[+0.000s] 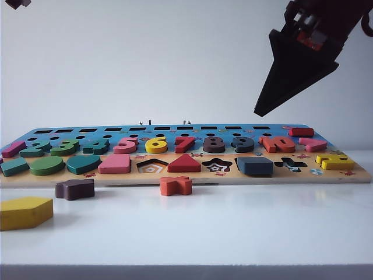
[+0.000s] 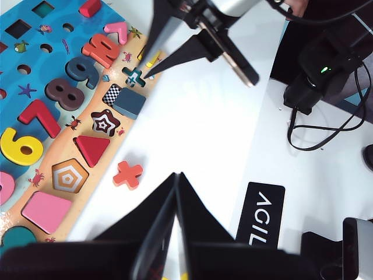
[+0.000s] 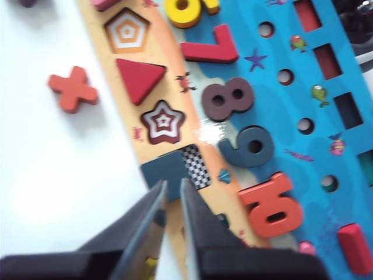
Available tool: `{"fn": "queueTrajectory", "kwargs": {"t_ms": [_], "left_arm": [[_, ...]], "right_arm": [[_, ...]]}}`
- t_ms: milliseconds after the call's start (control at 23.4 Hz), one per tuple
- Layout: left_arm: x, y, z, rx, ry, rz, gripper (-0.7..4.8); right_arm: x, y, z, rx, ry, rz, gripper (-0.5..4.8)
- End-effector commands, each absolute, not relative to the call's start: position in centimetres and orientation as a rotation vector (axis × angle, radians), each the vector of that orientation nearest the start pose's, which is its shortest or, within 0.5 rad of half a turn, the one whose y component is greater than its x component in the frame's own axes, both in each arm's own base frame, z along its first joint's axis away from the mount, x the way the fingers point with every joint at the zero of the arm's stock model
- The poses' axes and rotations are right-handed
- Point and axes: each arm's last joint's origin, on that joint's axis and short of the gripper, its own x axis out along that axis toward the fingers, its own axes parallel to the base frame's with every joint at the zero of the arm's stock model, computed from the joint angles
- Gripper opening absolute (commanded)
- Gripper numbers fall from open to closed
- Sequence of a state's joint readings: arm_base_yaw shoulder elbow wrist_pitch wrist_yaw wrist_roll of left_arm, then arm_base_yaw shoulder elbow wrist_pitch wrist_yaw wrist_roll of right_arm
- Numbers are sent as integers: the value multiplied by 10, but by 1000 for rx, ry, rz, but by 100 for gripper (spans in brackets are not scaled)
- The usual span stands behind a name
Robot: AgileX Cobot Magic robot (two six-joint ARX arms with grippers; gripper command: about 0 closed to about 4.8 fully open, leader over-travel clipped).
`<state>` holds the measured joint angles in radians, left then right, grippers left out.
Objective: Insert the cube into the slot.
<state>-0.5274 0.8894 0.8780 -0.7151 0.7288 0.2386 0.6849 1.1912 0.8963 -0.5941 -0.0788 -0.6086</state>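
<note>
Plainly found the cube (image 3: 165, 168) only half seated: lying over the table-edge side of the slot (image 3: 196, 166), with a strip of checkerboard floor bare on the side toward the blue 9 (image 3: 247, 146). Saw the right gripper (image 3: 173, 182) hanging above it, jaws drawn almost together on nothing, tips just short of the cube's outer edge. Judged a nudge toward the numbers the likely need. Noted the left gripper (image 2: 176, 176) well apart, jaws closed and empty, so the right arm nearer.

The left gripper (image 2: 175, 192) has its jaws together; beyond the tips, the cube (image 2: 129, 102) half covers the slot (image 2: 112, 94).
</note>
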Motion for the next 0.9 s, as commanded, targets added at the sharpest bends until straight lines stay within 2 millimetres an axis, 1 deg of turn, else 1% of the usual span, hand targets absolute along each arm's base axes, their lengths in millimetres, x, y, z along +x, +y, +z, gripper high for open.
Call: {"fn": "queueTrajectory", "kwargs": {"t_ms": [43,171,385,642,899], "left_arm": [[134,-100,309,119,603,-1284,17],[134,-100,309,121,602,-1285,17],[134,-100,309,121,602,-1285,17],[134,-100,309,121,602,-1285,17],[134,-100,309,121,601,-1286,17]], "right_arm": [[171,148,257,-808,712,1012,-6],[168,147,251,-805,779,1055,-7],[173,153,244,-793,785,1086,-7],[182,161,231,-803,821,1087,-7],[188,165,223,-810,828,1086,-7]]}}
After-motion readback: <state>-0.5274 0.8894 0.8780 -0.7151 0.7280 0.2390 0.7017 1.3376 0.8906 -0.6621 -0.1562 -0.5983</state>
